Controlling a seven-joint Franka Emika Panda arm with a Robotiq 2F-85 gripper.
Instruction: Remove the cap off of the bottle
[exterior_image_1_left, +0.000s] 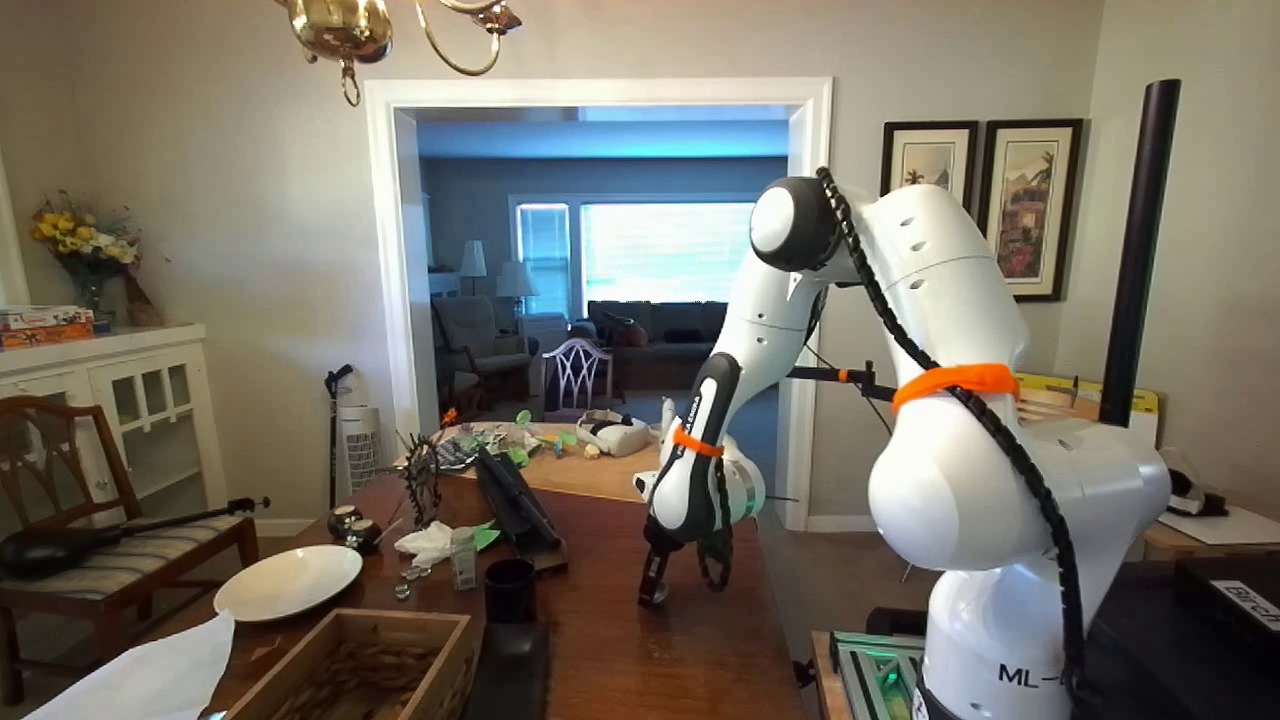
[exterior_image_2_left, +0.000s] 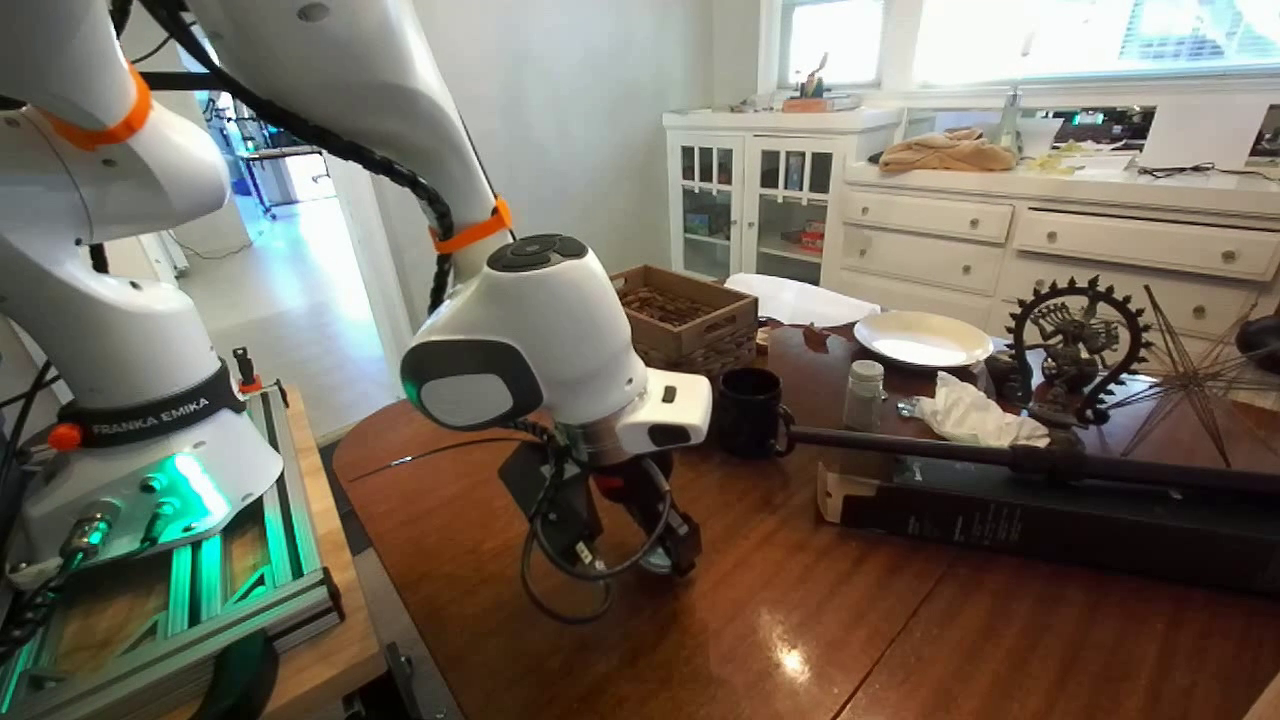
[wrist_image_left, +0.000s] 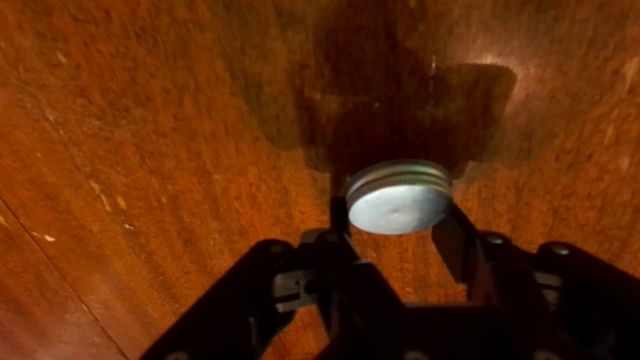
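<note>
The cap (wrist_image_left: 400, 207), a silvery, ridge-edged disc, is being let go by the gripper (wrist_image_left: 395, 220) on the glossy wooden table (wrist_image_left: 150, 150).

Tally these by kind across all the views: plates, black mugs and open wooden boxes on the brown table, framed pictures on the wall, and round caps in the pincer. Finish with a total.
Plate: 1
Black mug: 1
Open wooden box: 1
Framed pictures: 2
Round cap in the pincer: 1
Total: 6
</note>
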